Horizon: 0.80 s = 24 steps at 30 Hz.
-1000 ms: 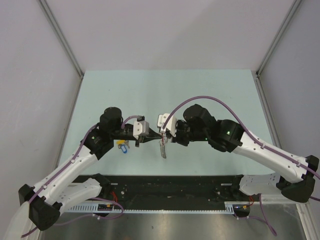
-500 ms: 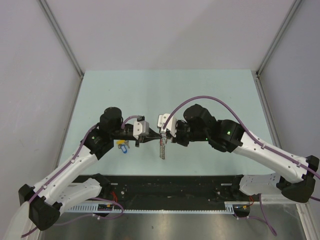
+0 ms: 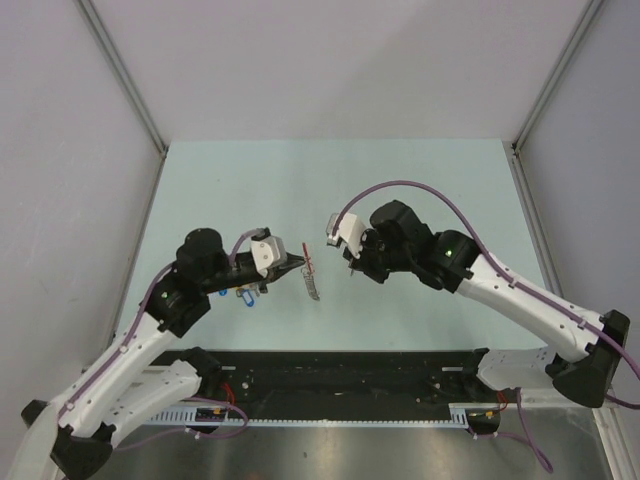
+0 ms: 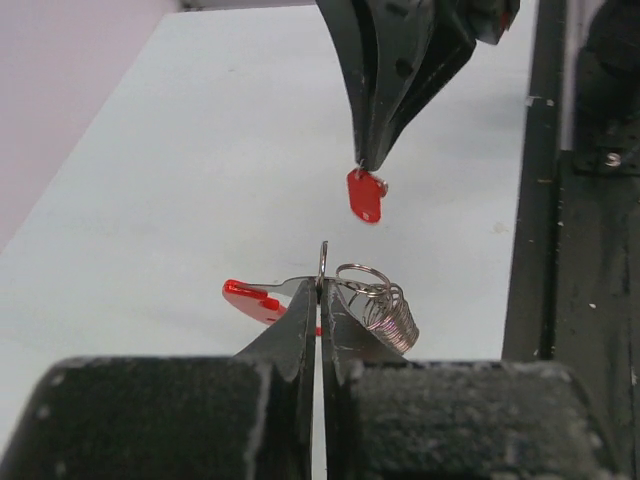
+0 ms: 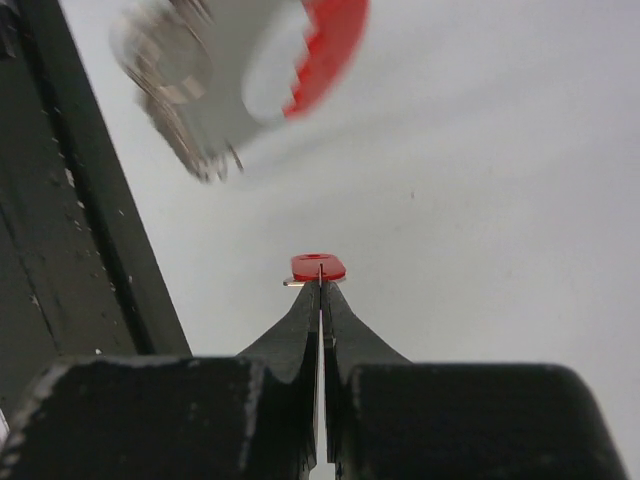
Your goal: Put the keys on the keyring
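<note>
My left gripper (image 3: 299,264) (image 4: 322,285) is shut on the keyring (image 3: 312,278), pinching a thin wire ring above the table. In the left wrist view the keyring's grey coiled strip (image 4: 386,306) hangs to the right of the tips and its red band (image 4: 250,298) to the left. My right gripper (image 3: 351,264) (image 5: 320,283) is shut on the ring of a red-headed key (image 5: 318,267) (image 4: 366,195), a short way from the keyring (image 5: 210,80) and apart from it. More keys (image 3: 245,294), blue and yellow, lie on the table under the left arm.
A black rail (image 3: 350,366) (image 4: 580,250) runs along the near edge of the pale green table (image 3: 430,180). Grey walls with metal posts stand on the left, right and back sides.
The two grippers, whose tips met at the keyring, have drawn apart. The left went left with the keyring and the right went right and down with the red key.
</note>
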Each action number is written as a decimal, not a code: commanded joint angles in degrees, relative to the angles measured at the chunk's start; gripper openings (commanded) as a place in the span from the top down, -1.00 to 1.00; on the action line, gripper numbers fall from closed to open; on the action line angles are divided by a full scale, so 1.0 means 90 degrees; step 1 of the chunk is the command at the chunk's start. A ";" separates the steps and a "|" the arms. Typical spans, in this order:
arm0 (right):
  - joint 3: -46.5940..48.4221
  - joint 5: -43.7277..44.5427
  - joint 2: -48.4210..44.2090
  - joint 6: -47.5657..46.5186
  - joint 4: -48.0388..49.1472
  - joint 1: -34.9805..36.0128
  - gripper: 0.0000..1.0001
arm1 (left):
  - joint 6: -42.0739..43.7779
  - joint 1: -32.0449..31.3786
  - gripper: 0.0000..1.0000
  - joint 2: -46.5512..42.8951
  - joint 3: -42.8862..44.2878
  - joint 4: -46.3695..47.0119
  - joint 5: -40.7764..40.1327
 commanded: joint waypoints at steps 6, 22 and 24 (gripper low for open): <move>-0.0285 0.0834 0.0659 0.0403 -0.1133 -0.0738 1.00 | -0.1321 -0.0020 0.99 -0.1649 -0.0988 -0.0193 -0.2514; -0.0189 0.1615 0.2866 0.0315 -0.0929 -0.0729 1.00 | -0.1586 0.0088 0.99 -0.2540 -0.1097 -0.0320 -0.3464; -0.0130 0.1606 0.3207 0.0306 -0.0870 -0.0700 1.00 | -0.1576 0.0126 0.99 -0.2570 -0.1097 -0.0310 -0.3474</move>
